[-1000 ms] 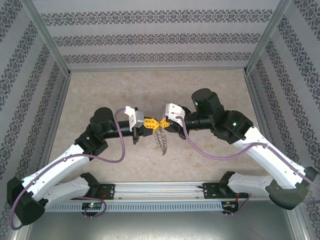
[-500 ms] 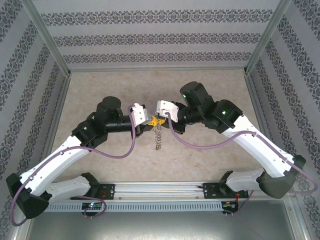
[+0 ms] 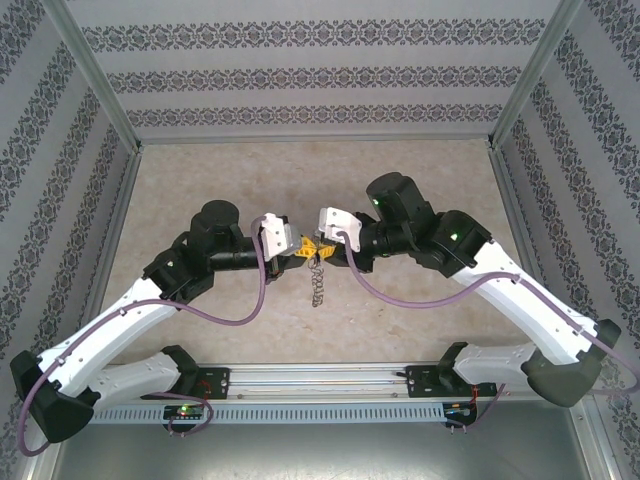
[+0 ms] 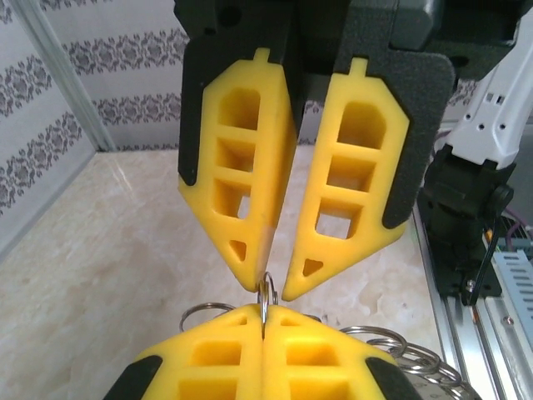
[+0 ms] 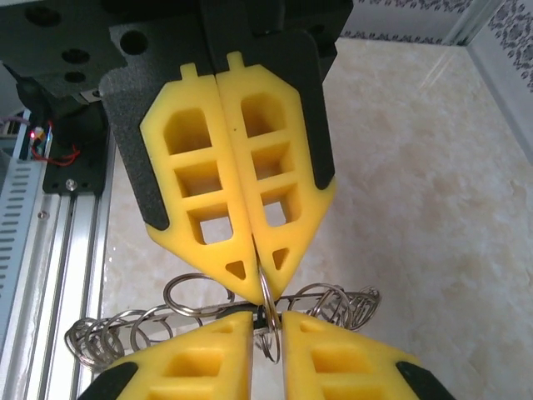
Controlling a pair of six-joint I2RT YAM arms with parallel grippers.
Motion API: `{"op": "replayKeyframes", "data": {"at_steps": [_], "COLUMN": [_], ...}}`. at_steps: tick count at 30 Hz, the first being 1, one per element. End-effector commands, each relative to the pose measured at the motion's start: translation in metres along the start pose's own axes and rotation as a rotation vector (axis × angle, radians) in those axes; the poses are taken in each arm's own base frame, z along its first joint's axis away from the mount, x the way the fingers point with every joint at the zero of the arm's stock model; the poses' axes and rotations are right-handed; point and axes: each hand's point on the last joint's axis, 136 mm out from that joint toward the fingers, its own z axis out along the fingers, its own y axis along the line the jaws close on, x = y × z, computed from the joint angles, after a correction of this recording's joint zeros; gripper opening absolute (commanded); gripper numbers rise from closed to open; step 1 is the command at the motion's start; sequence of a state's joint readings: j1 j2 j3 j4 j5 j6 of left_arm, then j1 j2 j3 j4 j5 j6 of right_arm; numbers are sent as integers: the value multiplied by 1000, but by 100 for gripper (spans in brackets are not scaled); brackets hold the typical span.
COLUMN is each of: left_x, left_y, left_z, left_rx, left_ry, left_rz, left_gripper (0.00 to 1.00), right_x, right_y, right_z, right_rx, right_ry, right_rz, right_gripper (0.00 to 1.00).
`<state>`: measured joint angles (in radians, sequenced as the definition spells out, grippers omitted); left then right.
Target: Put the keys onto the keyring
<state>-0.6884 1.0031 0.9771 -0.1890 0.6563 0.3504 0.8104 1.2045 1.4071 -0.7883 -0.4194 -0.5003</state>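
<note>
A small silver keyring (image 5: 268,293) stands upright between both grippers' yellow fingertips, above the middle of the table. My left gripper (image 4: 265,310) is shut on it, pads pressed together with the ring's edge in the seam. My right gripper (image 5: 267,317) faces it tip to tip with its fingers slightly parted, and the ring passes through the gap. In the top view the left gripper (image 3: 305,248) and the right gripper (image 3: 323,248) meet nose to nose. Below them the keys (image 3: 318,285) dangle as a silver bunch, and close up they look like a row of thin wire loops (image 5: 104,337).
The beige marbled table (image 3: 200,170) is bounded by patterned walls and aluminium posts (image 3: 95,75). A metal rail (image 3: 320,378) with the arm bases runs along the near edge. Purple cables loop beside both wrists.
Both arms have shifted, keeping their tips together over the table's middle. The right gripper's fingers, pressed together before, now stand slightly apart. The hanging bunch has swung a little left.
</note>
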Motion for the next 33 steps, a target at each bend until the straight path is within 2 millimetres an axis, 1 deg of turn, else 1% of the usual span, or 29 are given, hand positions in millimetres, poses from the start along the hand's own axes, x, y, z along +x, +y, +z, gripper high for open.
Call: {"op": "replayKeyframes", "data": {"at_steps": [1,4,5,9,14,15,19,21,27,33], "left_x": [-34,-37,-38,-41,-40,-41,-42,-43,-44,-43], "left_y": [-7,-8,-9,-10,-11,-11,-11,-11,-13,-15], "left_z": [-6,-8,-8,-11,-12,-12,-12,-13,-15,-16], "left_rx": [19,26,30,25,27,27,27,28,33,37], "left_ry": [-135,-150,-154,-172,-174,-174,-176,-181,-188,-193], "left_rz": [42,44,44,44,41,42,41,40,40,39], "left_gripper": [0,0,0,0,0,0,0,0,0,0], "right_x": [-10,-7,-6,-1,2,3,3,2,-4,-6], "right_y": [2,0,0,-1,0,0,-1,0,1,3], "right_z": [-3,-4,-3,-3,-7,-7,-10,-10,-12,-7], "right_rx": [-13,-6,-4,-2,8,10,16,11,-2,-33], "right_ry": [-74,-76,-74,-63,-80,-80,-91,-98,-127,-130], "right_rz": [32,44,47,70,92,96,101,101,89,87], "right_gripper": [15,10,9,16,17,16,8,6,6,0]}}
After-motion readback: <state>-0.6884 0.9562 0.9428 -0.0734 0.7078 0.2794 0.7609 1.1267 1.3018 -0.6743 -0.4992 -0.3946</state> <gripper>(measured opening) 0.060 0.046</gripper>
